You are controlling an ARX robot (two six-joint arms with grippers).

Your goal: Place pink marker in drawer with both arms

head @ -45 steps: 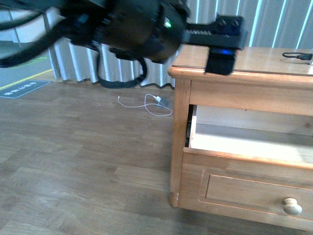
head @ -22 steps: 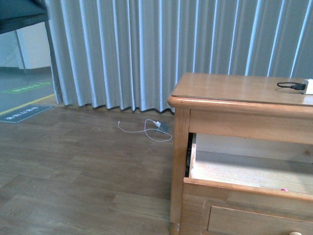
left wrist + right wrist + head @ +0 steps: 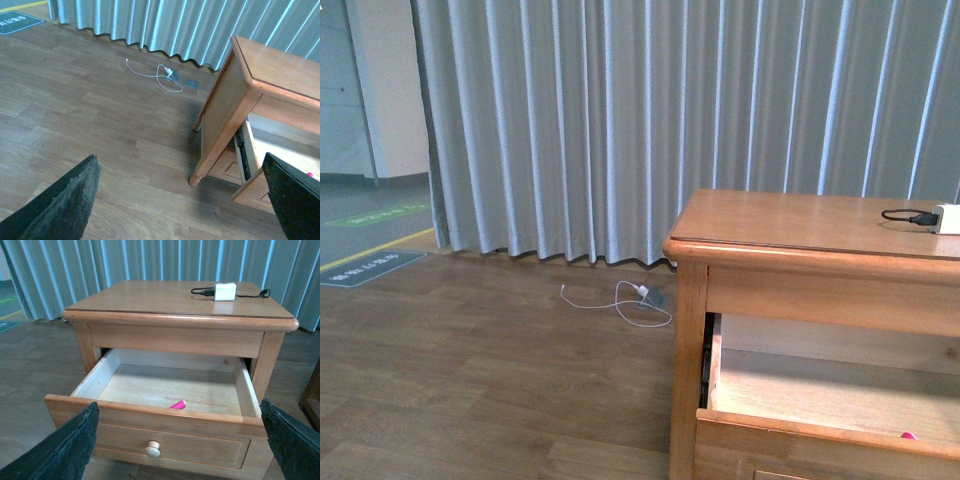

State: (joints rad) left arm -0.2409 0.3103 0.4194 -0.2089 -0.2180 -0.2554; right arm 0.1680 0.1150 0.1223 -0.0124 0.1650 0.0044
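The drawer is pulled open, its pale inside showing. The pink marker lies on the drawer floor near the front wall. A pink speck of it shows in the front view and in the left wrist view. My right gripper is open and empty, in front of the drawer front and its pale knob. My left gripper is open and empty, over the floor left of the dresser. Neither arm shows in the front view.
The dresser top carries a white charger with a black cable. A white cable lies on the wooden floor by the grey curtain. The open drawer juts out from the dresser front.
The black arm that filled the top of the front view a second ago has left it. The dresser now sits lower in that view, with more curtain showing.
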